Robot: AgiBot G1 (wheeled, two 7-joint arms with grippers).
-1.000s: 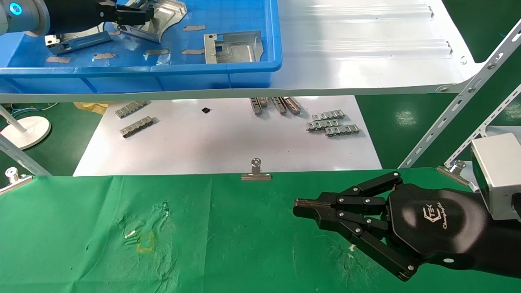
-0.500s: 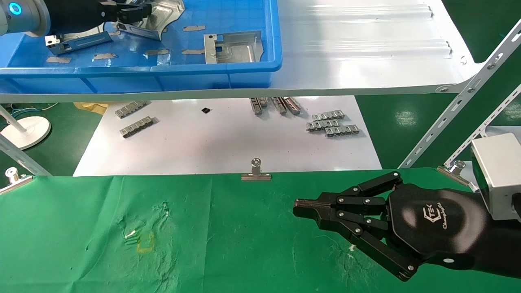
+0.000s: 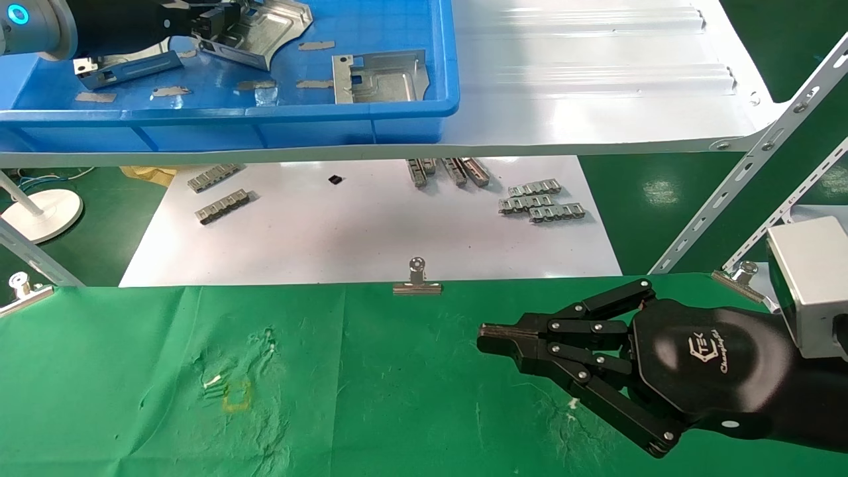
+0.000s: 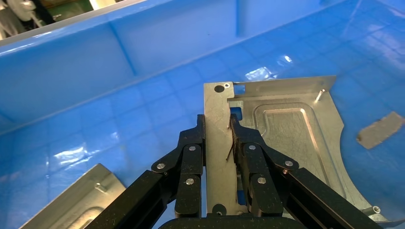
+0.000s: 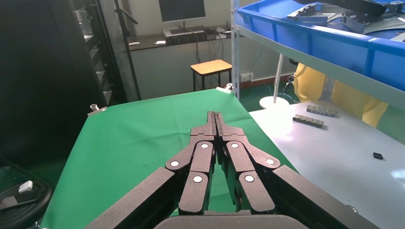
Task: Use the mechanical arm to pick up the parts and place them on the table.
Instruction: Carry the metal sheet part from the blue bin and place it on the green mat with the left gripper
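Note:
My left gripper (image 3: 222,14) is inside the blue tray (image 3: 397,112) at the far left. It is shut on the folded flange of a shiny silver bracket (image 3: 268,33). In the left wrist view the fingers (image 4: 191,148) clamp that flange from both sides, with the gripper (image 4: 217,125) on the bracket (image 4: 291,138). A second bracket (image 3: 381,76) lies flat in the tray, and a third (image 3: 126,66) lies under my left arm. My right gripper (image 3: 487,338) is shut and empty, high over the green cloth table (image 3: 132,371). It also shows in the right wrist view (image 5: 215,117).
The tray sits on a glossy white shelf board (image 3: 583,86) above a white sheet (image 3: 371,245) with small metal strips (image 3: 540,202). Binder clips (image 3: 416,281) hold the cloth's far edge. Slanted shelf struts (image 3: 729,199) stand at the right. A yellow square outline (image 3: 236,395) marks the cloth.
The bracket in my left gripper has shifted a little to the right and turned slightly, with the gripper closing on it. The right arm has not moved.

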